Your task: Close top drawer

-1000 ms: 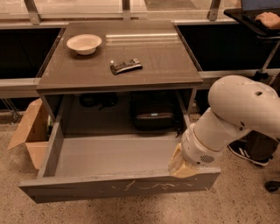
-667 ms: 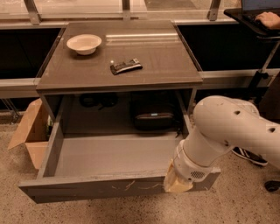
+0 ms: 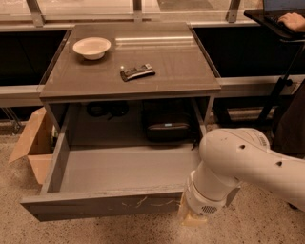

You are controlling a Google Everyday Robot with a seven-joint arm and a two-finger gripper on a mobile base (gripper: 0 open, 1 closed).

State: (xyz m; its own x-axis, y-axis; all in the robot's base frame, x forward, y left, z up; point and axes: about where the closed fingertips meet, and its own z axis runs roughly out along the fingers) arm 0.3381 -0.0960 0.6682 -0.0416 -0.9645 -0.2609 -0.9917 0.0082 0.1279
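The top drawer is a wide, shallow grey-brown drawer, pulled far out from under the table. Its inside is bare except for a black bag and dark cables at the back. Its flat front panel has pale scratch marks near the middle. My white arm reaches down at the drawer's front right corner. The gripper hangs below the wrist, right by the right end of the front panel, mostly hidden by the arm.
The table top carries a white bowl and a dark flat object. A black bag sits in the back of the drawer. An open cardboard box stands on the floor at left. A person at a laptop is far right.
My arm has moved left and down, from beside the drawer's right side to its front right corner. The drawer has not visibly moved.
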